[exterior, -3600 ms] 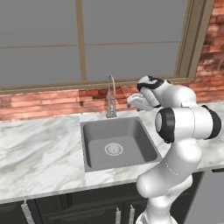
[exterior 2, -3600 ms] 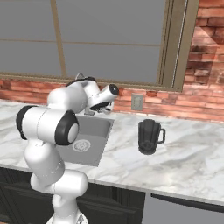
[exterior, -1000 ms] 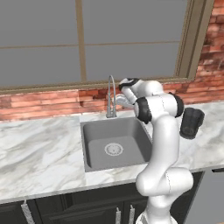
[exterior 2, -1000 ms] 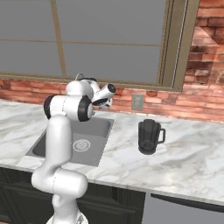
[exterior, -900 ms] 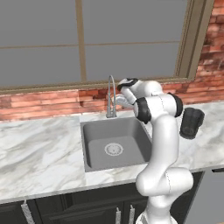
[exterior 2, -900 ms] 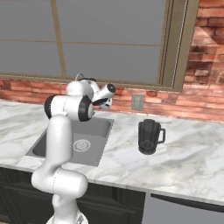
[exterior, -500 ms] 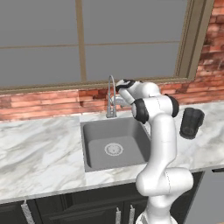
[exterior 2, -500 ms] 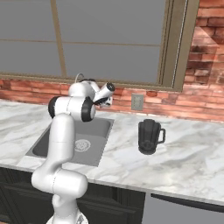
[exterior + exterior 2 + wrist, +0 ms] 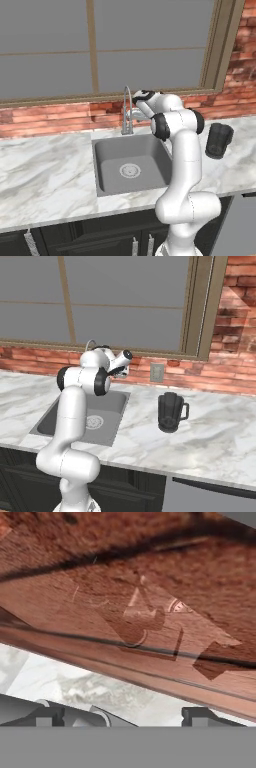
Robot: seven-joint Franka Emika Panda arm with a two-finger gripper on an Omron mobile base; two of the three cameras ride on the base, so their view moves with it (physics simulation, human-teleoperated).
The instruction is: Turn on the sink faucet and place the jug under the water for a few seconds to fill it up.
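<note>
Hand [image 9: 136,113] is held spread, nothing gripped, at sink faucet [image 9: 126,111] by the tabletop's [image 9: 45,160] back edge, apparently for the lever; jug [image 9: 171,412] is parked right of sink [image 9: 131,163].

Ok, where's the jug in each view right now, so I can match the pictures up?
Left base view: the jug stands on the marble counter at the right edge, right of the sink.
Right base view: the jug stands right of centre, right of the sink, below the wall outlet.
Hand view: brick wall and counter edge, no jug.
Shared landmark: the sink, in both base views.
</note>
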